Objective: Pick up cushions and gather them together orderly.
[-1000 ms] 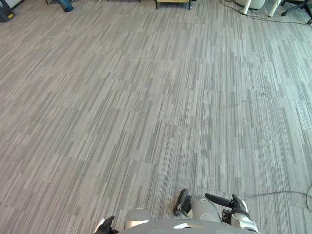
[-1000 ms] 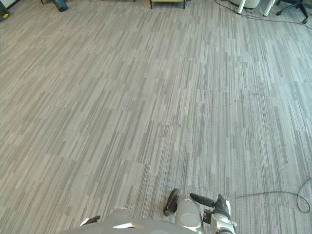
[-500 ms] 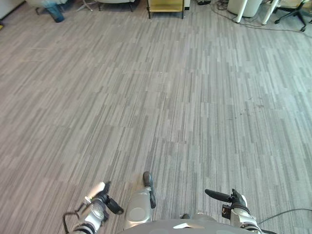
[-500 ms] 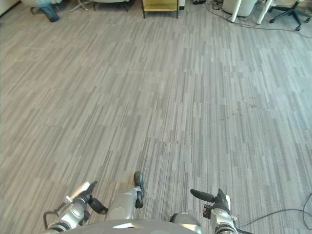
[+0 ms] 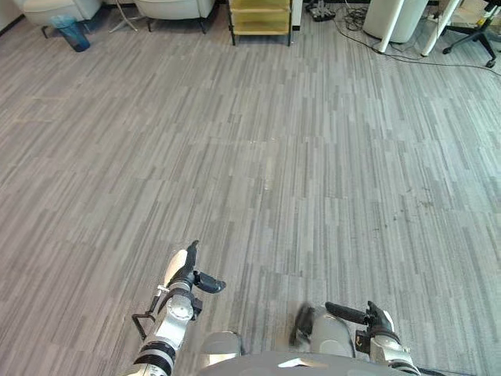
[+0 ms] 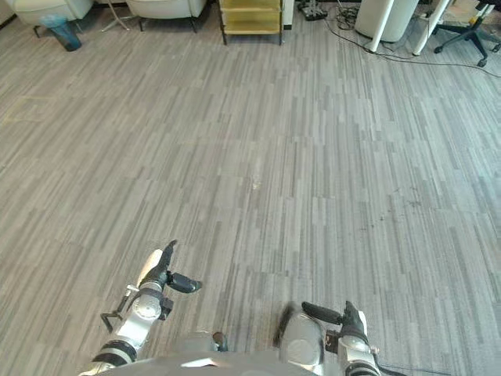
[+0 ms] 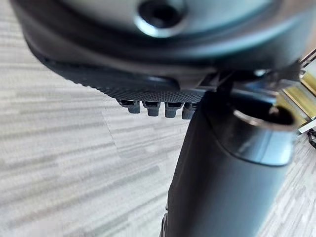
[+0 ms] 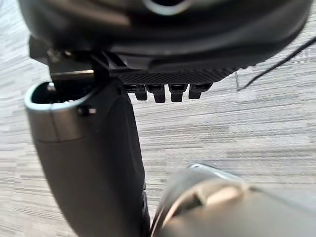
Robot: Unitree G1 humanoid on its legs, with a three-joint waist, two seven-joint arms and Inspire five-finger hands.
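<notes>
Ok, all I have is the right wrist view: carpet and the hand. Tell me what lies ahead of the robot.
Observer: Straight ahead, at the far side of the carpet, stands a yellow shelf unit.
Operator: Give me what's beside it.
Observer: To its left are two pale armchairs, and a blue bin stands in front of the one farther left.
Operator: Now report the left hand.
Observer: The left hand is held out over the carpet with its fingers straight, holding nothing.
</notes>
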